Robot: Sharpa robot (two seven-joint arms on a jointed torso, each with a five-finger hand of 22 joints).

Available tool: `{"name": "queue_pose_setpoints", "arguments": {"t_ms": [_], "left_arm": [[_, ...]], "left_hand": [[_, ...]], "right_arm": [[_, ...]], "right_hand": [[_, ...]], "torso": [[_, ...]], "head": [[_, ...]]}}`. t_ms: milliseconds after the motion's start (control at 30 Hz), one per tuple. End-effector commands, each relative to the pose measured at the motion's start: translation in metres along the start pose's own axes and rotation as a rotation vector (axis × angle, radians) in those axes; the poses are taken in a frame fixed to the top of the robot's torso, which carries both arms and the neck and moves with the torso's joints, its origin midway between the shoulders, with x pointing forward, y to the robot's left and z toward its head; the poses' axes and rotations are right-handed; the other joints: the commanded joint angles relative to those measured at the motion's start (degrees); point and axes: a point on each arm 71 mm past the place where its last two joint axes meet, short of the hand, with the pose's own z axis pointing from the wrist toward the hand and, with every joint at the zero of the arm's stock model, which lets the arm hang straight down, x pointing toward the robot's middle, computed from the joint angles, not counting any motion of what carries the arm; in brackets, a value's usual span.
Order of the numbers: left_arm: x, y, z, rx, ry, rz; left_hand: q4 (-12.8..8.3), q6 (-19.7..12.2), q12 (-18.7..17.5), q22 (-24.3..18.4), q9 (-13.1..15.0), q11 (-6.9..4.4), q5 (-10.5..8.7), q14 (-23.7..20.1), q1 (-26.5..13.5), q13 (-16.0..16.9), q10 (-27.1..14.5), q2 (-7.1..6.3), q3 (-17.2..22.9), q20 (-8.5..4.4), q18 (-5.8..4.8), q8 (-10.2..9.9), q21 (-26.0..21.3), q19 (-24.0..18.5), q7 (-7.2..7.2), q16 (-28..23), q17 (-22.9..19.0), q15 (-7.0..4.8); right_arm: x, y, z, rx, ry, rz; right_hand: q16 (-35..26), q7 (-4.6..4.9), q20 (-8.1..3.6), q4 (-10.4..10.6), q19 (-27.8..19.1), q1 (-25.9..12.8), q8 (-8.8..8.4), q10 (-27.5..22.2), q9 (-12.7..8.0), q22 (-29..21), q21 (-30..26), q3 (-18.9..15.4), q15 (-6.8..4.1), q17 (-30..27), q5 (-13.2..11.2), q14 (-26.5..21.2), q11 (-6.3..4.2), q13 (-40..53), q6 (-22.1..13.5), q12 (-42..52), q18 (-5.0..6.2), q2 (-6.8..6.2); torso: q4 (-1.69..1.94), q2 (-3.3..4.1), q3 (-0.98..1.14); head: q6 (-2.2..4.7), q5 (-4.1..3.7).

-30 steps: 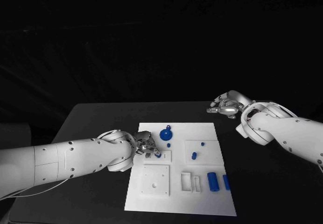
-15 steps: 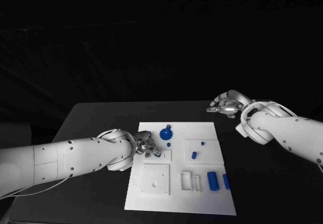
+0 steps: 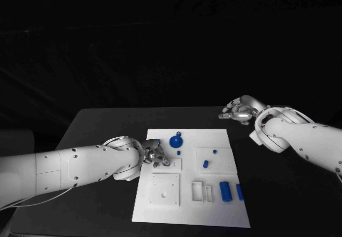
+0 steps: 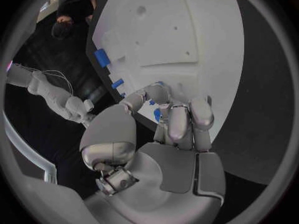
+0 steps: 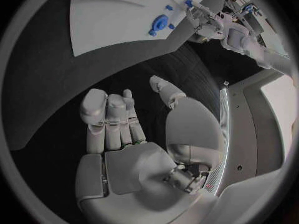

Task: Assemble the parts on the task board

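My left hand (image 3: 154, 154) pinching a small blue part (image 4: 156, 113) over the task board (image 3: 214, 217), right hand (image 3: 238, 111) empty, fingers loosely apart

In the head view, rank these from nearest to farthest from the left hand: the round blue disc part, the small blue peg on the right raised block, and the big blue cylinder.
1. Round blue disc part, just beyond the left hand.
2. Small blue peg, on the right raised block.
3. Big blue cylinder, at the board's near right.

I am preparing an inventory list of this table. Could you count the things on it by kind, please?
Large blue round disc: 1
Long blue cylinders: 2
Small blue pegs: 4
Small blue piece, partly hidden at the left hand's fingers: 1
White task board: 1
Total: 9
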Motion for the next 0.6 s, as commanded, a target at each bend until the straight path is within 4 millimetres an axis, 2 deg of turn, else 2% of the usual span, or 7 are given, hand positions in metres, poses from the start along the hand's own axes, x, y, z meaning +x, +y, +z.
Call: {"name": "queue_pose_setpoints", "arguments": {"t_ms": [33,300,567,600], "left_arm": [[0.007,-0.0018,0.0001,-0.001,0.05,0.005],[0.0059,-0.0007,0.0021,-0.01,0.049,-0.004],[0.0074,-0.0022,0.0049,-0.017,0.076,-0.004],[0.008,-0.0029,0.0051,-0.016,0.083,0.0]], "left_hand": [[0.08,11.69,0.45,-0.02,0.43,0.23,0.38,-0.11,-0.19,-0.14,0.03,1.13,-0.1,-2.01,7.07,0.3,0.35,-0.5,-2.62,0.37,0.07,0.16],[-0.26,11.87,0.81,0.0,0.81,0.23,0.81,-0.19,-1.47,-0.6,-0.07,2.88,-0.22,-1.85,6.97,-0.08,0.55,-0.77,-2.63,0.55,0.0,0.19],[-1.76,12.09,1.37,0.0,1.42,0.2,2.09,-0.2,-3.38,-1.25,-0.21,4.99,0.13,-1.73,6.96,-0.57,0.86,-0.99,-2.65,0.83,0.04,0.18],[-2.12,12.14,1.48,0.0,1.54,0.19,2.38,-0.19,-3.83,-1.36,-0.23,5.59,0.29,-1.71,6.96,-0.65,0.92,-1.03,-2.66,0.9,0.09,0.17]], "right_arm": [[0.0011,0.0012,0.0002,-0.007,0.011,-0.001],[0.0023,0.0022,0.0007,-0.008,0.014,0.002],[0.003,0.0021,0.0009,-0.008,0.017,0.002],[0.003,0.002,0.0009,-0.008,0.017,0.002]], "right_hand": [[-0.28,0.12,-0.28,0.01,-0.13,-0.23,0.3,-0.11,0.05,-0.05,-0.31,-0.34,-0.49,0.07,0.34,0.0,-0.22,-0.08,0.15,0.39,8.07,0.44],[-0.29,0.12,-0.28,0.04,-0.14,-0.24,0.3,-0.12,0.06,-0.06,-0.32,-0.35,-0.5,0.08,0.39,0.0,-0.23,-0.11,0.15,0.4,8.07,0.45],[-0.31,0.1,-0.3,0.0,-0.15,-0.13,0.3,-0.13,0.06,-0.06,-0.32,-0.33,-0.52,0.08,0.42,-0.01,-0.24,-0.15,0.15,0.43,8.07,0.46],[-0.32,0.09,-0.31,-0.09,-0.16,0.01,0.31,-0.14,0.07,-0.06,-0.32,-0.32,-0.53,0.09,0.36,-0.01,-0.25,-0.17,0.16,0.45,8.07,0.49]], "torso": [[-0.03,0.01,0.0],[-0.02,0.01,0.03],[-0.04,0.0,0.06],[-0.05,0.0,0.08]], "head": [[-0.02,-0.02],[-0.01,0.0],[-0.01,0.06],[-0.02,0.06]]}}
